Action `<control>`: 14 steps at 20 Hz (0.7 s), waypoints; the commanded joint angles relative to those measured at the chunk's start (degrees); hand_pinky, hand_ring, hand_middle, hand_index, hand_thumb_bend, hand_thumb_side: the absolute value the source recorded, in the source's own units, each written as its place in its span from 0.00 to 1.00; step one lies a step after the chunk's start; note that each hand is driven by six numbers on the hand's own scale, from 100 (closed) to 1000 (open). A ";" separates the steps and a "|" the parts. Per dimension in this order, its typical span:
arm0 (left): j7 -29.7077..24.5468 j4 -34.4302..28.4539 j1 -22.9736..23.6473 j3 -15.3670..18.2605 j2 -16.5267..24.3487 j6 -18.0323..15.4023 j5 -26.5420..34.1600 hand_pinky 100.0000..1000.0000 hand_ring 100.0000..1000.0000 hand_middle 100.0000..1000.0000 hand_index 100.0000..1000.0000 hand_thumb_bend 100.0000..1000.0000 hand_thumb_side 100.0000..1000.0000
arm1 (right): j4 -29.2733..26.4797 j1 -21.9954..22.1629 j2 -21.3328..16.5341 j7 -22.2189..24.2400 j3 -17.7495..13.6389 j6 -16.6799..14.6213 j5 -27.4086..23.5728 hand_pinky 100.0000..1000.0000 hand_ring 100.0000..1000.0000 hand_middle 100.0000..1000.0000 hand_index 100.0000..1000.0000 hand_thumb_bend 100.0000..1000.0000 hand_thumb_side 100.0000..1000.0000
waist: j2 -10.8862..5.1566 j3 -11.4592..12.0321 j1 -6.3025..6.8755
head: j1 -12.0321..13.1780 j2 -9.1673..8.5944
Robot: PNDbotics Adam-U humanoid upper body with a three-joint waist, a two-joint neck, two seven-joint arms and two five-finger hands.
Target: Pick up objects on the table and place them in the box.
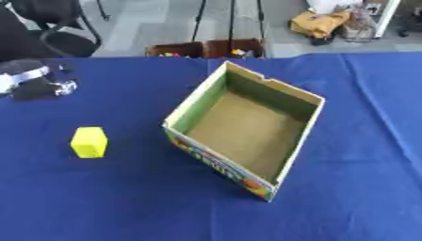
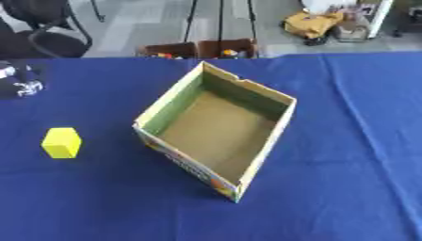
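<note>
My left-eye view shows more of my left hand [image 1: 33, 80], black and silver, at the table's left edge; I cannot tell how its fingers stand. The small yellow block [image 1: 89, 142] lies nearer me than it, apart, left of the open cardboard box [image 1: 190, 106] on the blue tablecloth [image 1: 354, 141].

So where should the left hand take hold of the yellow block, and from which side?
Probably from above, fingers and thumb on two opposite flat sides of the yellow block. It stands alone on the blue cloth, left of the box, nearest the left hand.
</note>
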 commanded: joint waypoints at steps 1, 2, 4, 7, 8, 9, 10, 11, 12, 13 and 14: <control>-3.44 0.97 -1.24 -0.38 0.86 -0.40 0.17 0.65 0.83 0.92 1.00 0.12 1.00 | -1.01 -0.49 -0.62 0.22 0.02 -0.02 -0.66 0.73 0.74 0.67 0.81 0.00 0.52 | -1.22 -0.02 0.95 | 0.30 -0.42; -4.29 1.20 -1.36 -0.46 0.70 -0.19 0.12 0.63 0.80 0.91 1.00 0.15 1.00 | -1.01 -0.48 -0.58 0.27 0.03 -0.01 -0.69 0.73 0.74 0.67 0.81 0.00 0.52 | -1.22 -0.01 0.96 | 0.34 -0.43; -5.52 1.57 -1.53 -0.60 0.33 0.71 0.25 0.63 0.80 0.91 1.00 0.19 1.00 | -1.01 -0.45 -0.49 0.31 0.03 0.01 -0.75 0.73 0.74 0.67 0.81 0.00 0.52 | -1.22 0.01 0.96 | 0.43 -0.42; -5.96 2.14 -1.79 -0.76 -0.20 2.50 0.08 0.63 0.81 0.91 1.00 0.23 1.00 | -1.01 -0.39 -0.39 0.39 0.05 0.04 -0.85 0.73 0.74 0.67 0.81 0.00 0.52 | -1.21 0.02 0.97 | 0.64 -0.34; -6.07 2.32 -1.89 -0.87 -0.38 2.86 0.02 0.63 0.81 0.91 1.00 0.23 1.00 | -1.01 -0.36 -0.34 0.41 0.05 0.05 -0.90 0.73 0.74 0.67 0.81 0.00 0.52 | -1.20 0.03 0.98 | 0.70 -0.33; -6.17 2.40 -1.99 -1.03 -0.52 3.00 -0.04 0.65 0.84 0.93 1.00 0.26 1.00 | -1.01 -0.32 -0.31 0.42 0.04 0.07 -0.93 0.73 0.74 0.67 0.81 0.00 0.51 | -1.19 0.04 0.98 | 0.75 -0.29; -6.28 2.44 -2.06 -1.19 -0.70 2.99 -0.06 0.65 0.84 0.94 1.00 0.26 1.00 | -1.01 -0.29 -0.28 0.44 0.03 0.08 -0.97 0.73 0.74 0.67 0.81 0.00 0.51 | -1.18 0.05 0.98 | 0.80 -0.27; -6.45 2.51 -2.10 -1.35 -0.88 2.85 0.01 0.65 0.85 0.95 1.00 0.26 1.00 | -1.01 -0.27 -0.23 0.44 0.01 0.09 -1.01 0.73 0.74 0.66 0.81 0.00 0.51 | -1.17 0.06 0.97 | 0.86 -0.29; -6.67 2.58 -2.11 -1.55 -1.02 2.55 0.04 0.64 0.85 0.95 1.00 0.24 1.00 | -1.01 -0.26 -0.18 0.45 0.01 0.10 -1.05 0.73 0.74 0.66 0.81 0.00 0.51 | -1.15 0.06 0.97 | 0.92 -0.36; -7.10 2.67 -2.08 -1.87 -1.07 1.98 -0.15 0.64 0.85 0.96 1.00 0.22 0.93 | -1.01 -0.27 -0.15 0.46 0.01 0.11 -1.09 0.73 0.74 0.66 0.81 0.00 0.51 | -1.12 0.04 0.96 | 0.97 -0.48; -7.77 2.86 -2.04 -2.11 -1.11 1.19 -0.43 0.63 0.84 0.96 1.00 0.20 0.89 | -1.01 -0.26 -0.13 0.48 0.03 0.12 -1.13 0.73 0.74 0.66 0.81 0.00 0.51 | -1.10 0.02 0.94 | 0.99 -0.56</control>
